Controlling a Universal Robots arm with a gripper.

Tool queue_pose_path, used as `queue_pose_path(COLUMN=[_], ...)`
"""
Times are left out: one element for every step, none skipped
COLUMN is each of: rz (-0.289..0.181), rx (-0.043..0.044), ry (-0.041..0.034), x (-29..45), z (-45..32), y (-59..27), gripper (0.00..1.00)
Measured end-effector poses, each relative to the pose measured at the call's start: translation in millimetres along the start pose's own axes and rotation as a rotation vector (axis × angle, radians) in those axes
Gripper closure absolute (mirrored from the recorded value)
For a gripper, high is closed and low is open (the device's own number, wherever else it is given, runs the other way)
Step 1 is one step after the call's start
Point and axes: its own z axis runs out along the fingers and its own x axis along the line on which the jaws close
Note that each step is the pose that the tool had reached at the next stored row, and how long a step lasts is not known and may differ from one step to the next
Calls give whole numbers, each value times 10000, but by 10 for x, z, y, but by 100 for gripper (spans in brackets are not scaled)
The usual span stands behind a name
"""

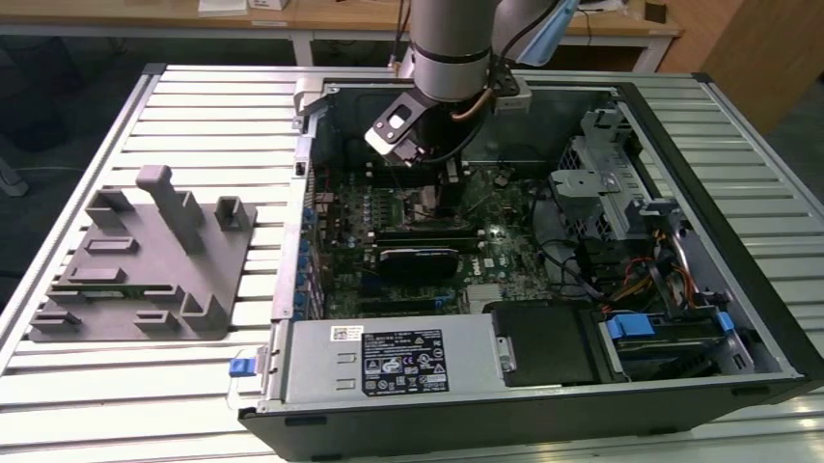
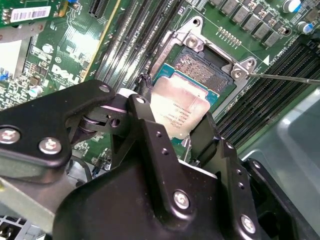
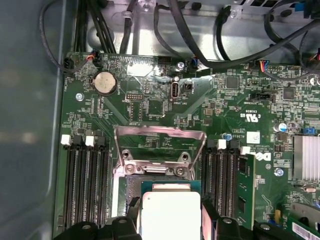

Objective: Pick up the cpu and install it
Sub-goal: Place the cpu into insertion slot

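The cpu (image 2: 181, 106), a flat square chip with a silvery top plate and a thin green rim, sits between my gripper's (image 2: 177, 127) two black fingers (image 2: 146, 125), which are shut on its opposite edges. It hangs right over the open socket (image 2: 212, 62) on the green motherboard; whether it touches the socket I cannot tell. In the first wrist view the cpu (image 3: 171, 210) lies just below the socket's raised metal load plate (image 3: 160, 137), with the gripper (image 3: 171, 222) around it. In the exterior view the gripper (image 1: 438, 183) reaches down into the open computer case (image 1: 759, 318).
A grey plastic fixture tray (image 1: 142, 260) lies on the slatted table at the exterior view's left. Inside the case are a power supply (image 1: 386, 362), a drive cage (image 1: 605, 193), memory slots (image 3: 87, 185), a memory stick (image 3: 245, 185) and black cables (image 3: 200, 30).
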Motion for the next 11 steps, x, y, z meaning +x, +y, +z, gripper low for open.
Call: queue_pose_path(rz=[5, 9, 12, 13, 14, 16, 17, 18, 18, 18, 19], rx=[0, 1, 0, -1, 0, 1, 1, 1, 1, 0, 0], ry=[0, 0, 1, 2, 1, -1, 1, 0, -1, 1, 1], x=[8, 14, 19, 22, 24, 28, 33, 38, 43, 48, 52], z=[3, 6, 9, 12, 15, 18, 22, 25, 27, 30, 34], y=[0, -1, -2, -3, -5, -9, -14, -20, -25, -29, -33], gripper=[45, 45, 45, 45, 45, 45, 45, 45, 45, 45, 45])
